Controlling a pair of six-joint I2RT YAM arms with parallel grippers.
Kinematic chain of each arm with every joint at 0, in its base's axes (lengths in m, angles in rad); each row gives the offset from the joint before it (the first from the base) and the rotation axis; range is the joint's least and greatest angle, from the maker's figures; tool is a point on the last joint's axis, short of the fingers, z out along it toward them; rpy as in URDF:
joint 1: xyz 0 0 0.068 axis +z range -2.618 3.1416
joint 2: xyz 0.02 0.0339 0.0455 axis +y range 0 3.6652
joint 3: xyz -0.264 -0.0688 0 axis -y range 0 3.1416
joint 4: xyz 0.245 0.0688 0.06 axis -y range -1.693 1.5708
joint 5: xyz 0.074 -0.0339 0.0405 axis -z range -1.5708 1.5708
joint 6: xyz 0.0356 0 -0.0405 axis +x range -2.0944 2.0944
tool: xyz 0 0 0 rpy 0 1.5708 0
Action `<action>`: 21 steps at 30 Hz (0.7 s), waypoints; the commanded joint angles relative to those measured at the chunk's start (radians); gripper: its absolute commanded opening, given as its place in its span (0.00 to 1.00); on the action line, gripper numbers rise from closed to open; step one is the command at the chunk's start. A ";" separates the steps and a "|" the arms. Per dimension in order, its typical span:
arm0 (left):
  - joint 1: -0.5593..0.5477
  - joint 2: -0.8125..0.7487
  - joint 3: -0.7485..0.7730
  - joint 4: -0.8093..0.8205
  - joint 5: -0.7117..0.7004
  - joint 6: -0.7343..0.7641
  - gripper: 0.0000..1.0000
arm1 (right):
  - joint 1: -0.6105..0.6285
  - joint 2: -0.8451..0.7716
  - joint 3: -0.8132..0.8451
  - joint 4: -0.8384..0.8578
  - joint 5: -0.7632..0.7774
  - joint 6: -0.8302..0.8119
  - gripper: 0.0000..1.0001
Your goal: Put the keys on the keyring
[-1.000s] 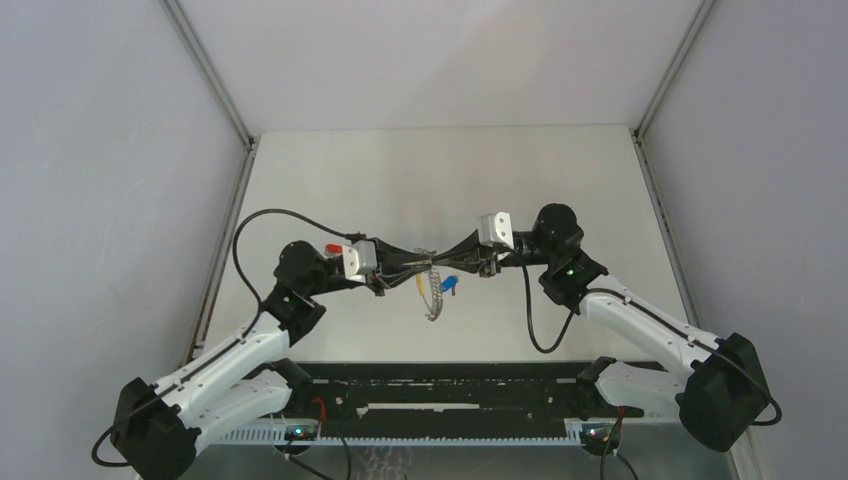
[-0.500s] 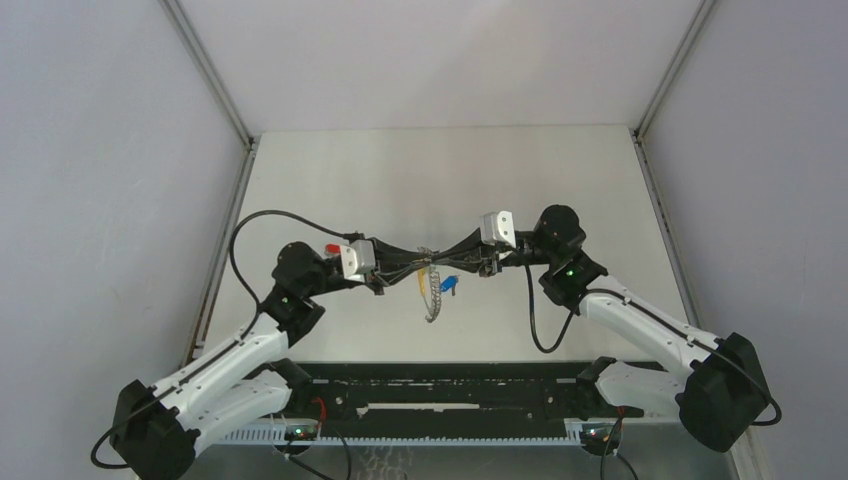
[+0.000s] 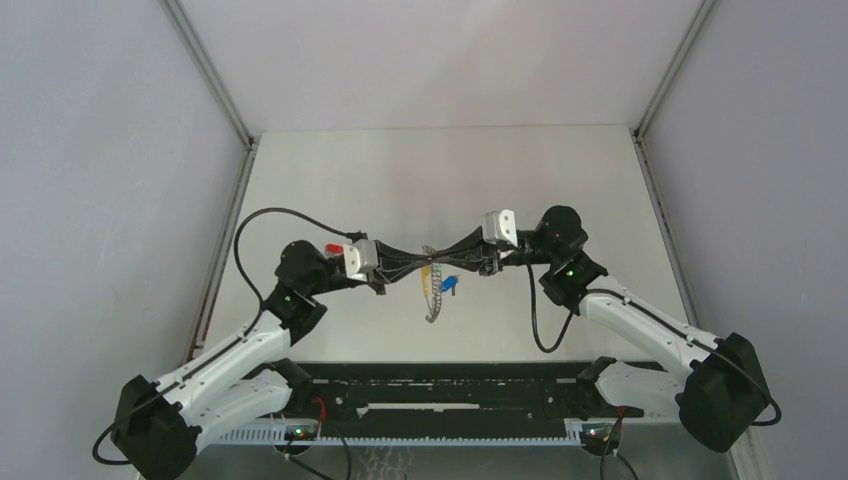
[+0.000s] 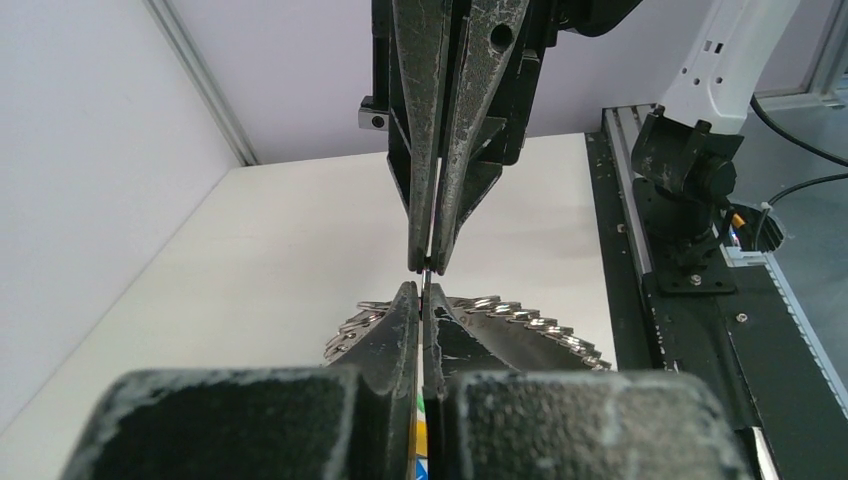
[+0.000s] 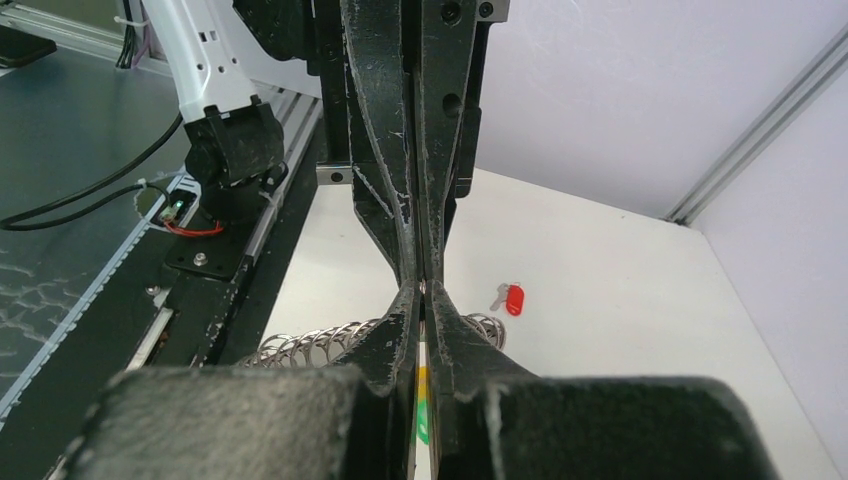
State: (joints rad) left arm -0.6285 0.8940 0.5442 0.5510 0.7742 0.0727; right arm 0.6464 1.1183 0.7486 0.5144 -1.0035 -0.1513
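Observation:
My left gripper (image 3: 419, 265) and right gripper (image 3: 439, 263) meet tip to tip above the table, both shut on the thin metal keyring (image 3: 429, 267). Its yellow tab (image 3: 423, 282) and bead chain (image 3: 433, 303) hang below. The blue-headed key (image 3: 449, 285) is just under the right fingertips; I cannot tell how it is attached. The red-headed key (image 3: 333, 248) lies on the table behind the left wrist, also in the right wrist view (image 5: 513, 299). In the left wrist view my gripper (image 4: 423, 292) pinches the ring edge, chain (image 4: 520, 318) behind. The right wrist view shows the same for that gripper (image 5: 422, 290).
The white table (image 3: 440, 180) is walled by grey panels left, right and behind. A black rail with the arm bases (image 3: 440, 395) runs along the near edge.
Both wrists have shifted very slightly to the right. The grippers stay tip to tip on the ring and the keys have not moved.

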 commanded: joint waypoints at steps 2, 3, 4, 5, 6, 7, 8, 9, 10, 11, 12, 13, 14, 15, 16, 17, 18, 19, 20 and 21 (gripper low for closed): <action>0.001 -0.024 0.000 -0.007 -0.028 0.040 0.00 | -0.005 -0.024 0.012 0.044 0.011 0.019 0.00; 0.001 -0.031 -0.003 -0.019 -0.040 0.049 0.00 | -0.008 -0.030 0.013 0.021 0.025 0.023 0.00; 0.001 -0.037 -0.006 -0.035 -0.049 0.065 0.00 | -0.012 -0.039 0.013 0.003 0.042 0.028 0.00; 0.001 -0.040 -0.008 -0.049 -0.065 0.077 0.00 | -0.016 -0.049 0.013 -0.017 0.059 0.032 0.02; 0.001 -0.044 -0.010 -0.062 -0.076 0.088 0.00 | -0.020 -0.059 0.012 -0.038 0.072 0.033 0.08; 0.001 -0.047 -0.011 -0.076 -0.087 0.098 0.00 | -0.022 -0.070 0.012 -0.066 0.090 0.031 0.14; 0.001 -0.049 -0.012 -0.092 -0.100 0.108 0.00 | -0.022 -0.082 0.012 -0.095 0.110 0.028 0.19; 0.000 -0.053 -0.012 -0.112 -0.114 0.120 0.00 | -0.023 -0.097 0.012 -0.123 0.133 0.028 0.22; 0.001 -0.056 -0.009 -0.135 -0.133 0.133 0.00 | -0.022 -0.108 0.012 -0.154 0.160 0.029 0.24; 0.000 -0.058 -0.007 -0.160 -0.150 0.146 0.00 | -0.021 -0.121 0.012 -0.181 0.190 0.031 0.26; 0.001 -0.061 -0.005 -0.184 -0.166 0.157 0.01 | -0.022 -0.133 0.012 -0.206 0.223 0.038 0.28; 0.000 -0.062 -0.004 -0.202 -0.179 0.165 0.00 | -0.022 -0.140 0.012 -0.230 0.249 0.043 0.30; -0.001 -0.067 -0.004 -0.214 -0.190 0.173 0.00 | -0.021 -0.146 0.013 -0.247 0.268 0.045 0.31; -0.004 -0.067 -0.004 -0.225 -0.200 0.178 0.00 | -0.021 -0.149 0.011 -0.261 0.287 0.044 0.32; -0.006 -0.068 -0.003 -0.238 -0.208 0.182 0.00 | -0.021 -0.148 0.012 -0.272 0.301 0.041 0.32; -0.008 -0.067 -0.001 -0.253 -0.216 0.189 0.00 | -0.019 -0.145 0.012 -0.286 0.309 0.028 0.32; -0.012 -0.067 0.002 -0.269 -0.227 0.197 0.00 | -0.019 -0.143 0.013 -0.299 0.312 0.017 0.32; -0.015 -0.068 0.006 -0.287 -0.246 0.206 0.00 | -0.019 -0.139 0.012 -0.311 0.317 0.012 0.32; -0.020 -0.069 0.010 -0.310 -0.266 0.215 0.00 | -0.019 -0.133 0.013 -0.325 0.328 0.015 0.33; -0.026 -0.068 0.011 -0.328 -0.290 0.227 0.00 | -0.020 -0.127 0.017 -0.338 0.336 0.021 0.36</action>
State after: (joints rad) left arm -0.6361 0.8490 0.5407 0.2768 0.5751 0.2359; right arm 0.6281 0.9810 0.7486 0.2516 -0.7387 -0.1341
